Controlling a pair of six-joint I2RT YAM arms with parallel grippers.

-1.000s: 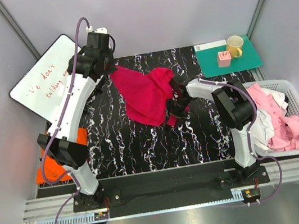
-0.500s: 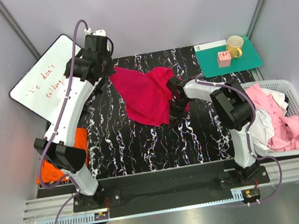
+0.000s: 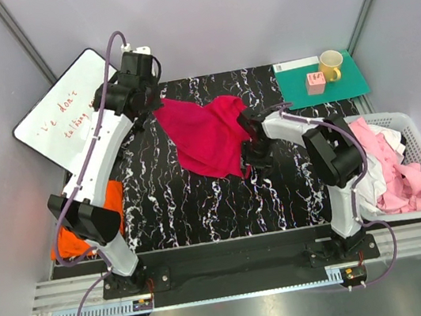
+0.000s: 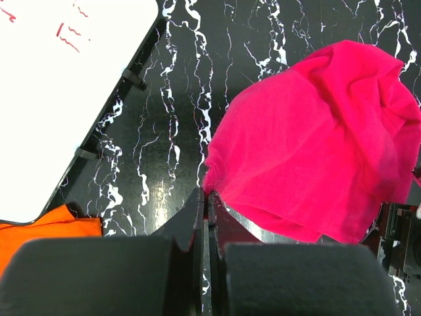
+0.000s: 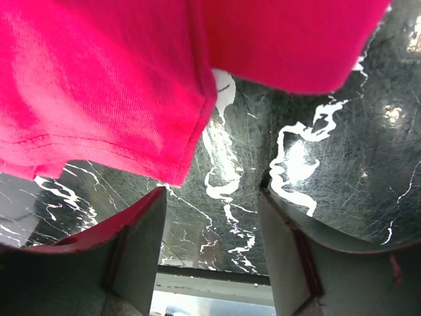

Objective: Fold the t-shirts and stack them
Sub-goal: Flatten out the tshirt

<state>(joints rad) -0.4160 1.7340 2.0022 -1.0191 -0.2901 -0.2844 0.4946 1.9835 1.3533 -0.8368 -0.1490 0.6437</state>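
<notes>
Top external: crumpled, half-lifted magenta-red t-shirt (image 3: 205, 136)

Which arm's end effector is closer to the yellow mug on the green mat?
Right. The right end effector hovers open at the magenta-red cloth t-shirt's right edge, left of the yellow mug and nearer the arms. The left end effector pinches the shirt's far-left corner, farther off.

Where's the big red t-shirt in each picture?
Top camera: red t-shirt in the middle of the picture.
Left wrist: red t-shirt fills the right side, its corner at the shut left hand.
Right wrist: red t-shirt across the top, above the open right hand.
Shared landmark: the black table with white veins, under the shirt in all three.
</notes>
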